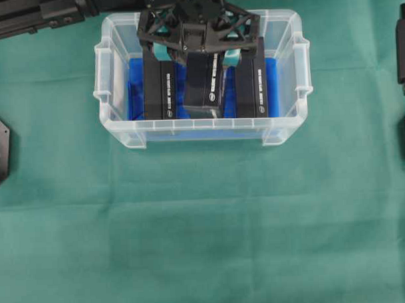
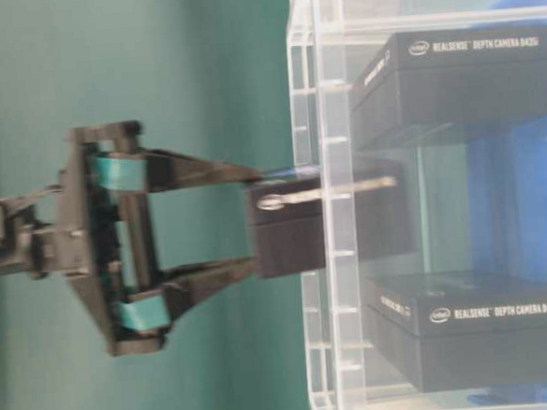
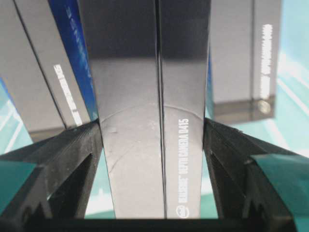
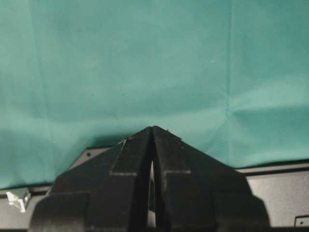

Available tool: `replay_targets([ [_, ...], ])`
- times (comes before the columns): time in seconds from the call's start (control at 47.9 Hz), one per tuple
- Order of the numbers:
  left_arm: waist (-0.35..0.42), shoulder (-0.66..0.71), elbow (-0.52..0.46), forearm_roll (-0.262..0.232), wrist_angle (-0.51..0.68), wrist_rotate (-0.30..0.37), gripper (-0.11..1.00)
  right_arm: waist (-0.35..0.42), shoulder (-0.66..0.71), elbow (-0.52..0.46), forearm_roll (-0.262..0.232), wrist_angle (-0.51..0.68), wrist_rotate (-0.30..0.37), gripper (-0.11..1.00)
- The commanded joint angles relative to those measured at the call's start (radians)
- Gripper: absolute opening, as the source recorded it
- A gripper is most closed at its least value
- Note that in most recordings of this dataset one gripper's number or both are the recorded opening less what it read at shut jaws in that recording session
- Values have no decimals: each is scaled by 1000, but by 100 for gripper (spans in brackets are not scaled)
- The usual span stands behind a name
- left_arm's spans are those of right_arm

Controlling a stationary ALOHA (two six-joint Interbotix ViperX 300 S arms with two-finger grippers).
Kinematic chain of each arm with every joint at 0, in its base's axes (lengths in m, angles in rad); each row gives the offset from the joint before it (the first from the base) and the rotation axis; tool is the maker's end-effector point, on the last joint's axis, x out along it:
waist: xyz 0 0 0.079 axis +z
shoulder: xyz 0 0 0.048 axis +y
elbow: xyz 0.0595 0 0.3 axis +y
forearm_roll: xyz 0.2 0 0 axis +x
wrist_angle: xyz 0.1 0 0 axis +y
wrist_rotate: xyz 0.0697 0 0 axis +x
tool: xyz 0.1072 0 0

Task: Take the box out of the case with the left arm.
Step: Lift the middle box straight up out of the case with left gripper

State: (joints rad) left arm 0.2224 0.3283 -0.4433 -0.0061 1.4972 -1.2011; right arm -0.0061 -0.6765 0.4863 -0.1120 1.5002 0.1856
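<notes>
two boxes [image 1: 159,90] [image 1: 253,83] flank the left claw [image 1: 198,56] closely inside the case [image 1: 122,131], leaving narrow gaps.

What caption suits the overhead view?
Left gripper lifts the middle box from the clear case, two boxes remaining.

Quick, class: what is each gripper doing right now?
Left gripper: closed on the middle black rectangular cardboard box, lifting it from the clear plastic case.
Right gripper: shut, holding nothing, over the green cloth.
</notes>
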Motion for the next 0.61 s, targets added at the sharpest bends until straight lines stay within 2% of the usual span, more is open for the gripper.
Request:
replay_targets([
  [0.0, 3, -61, -78, -2, 34, 0, 61, 0, -2, -9, -2, -5, 2, 1],
  [0.313, 0, -64, -219, 8, 173, -25, 61, -2, -3, -9, -2, -5, 2, 1],
  [0.584, -3, -64, -238, 9, 187, -32, 61, -2, -3, -9, -5, -5, 0, 1],
])
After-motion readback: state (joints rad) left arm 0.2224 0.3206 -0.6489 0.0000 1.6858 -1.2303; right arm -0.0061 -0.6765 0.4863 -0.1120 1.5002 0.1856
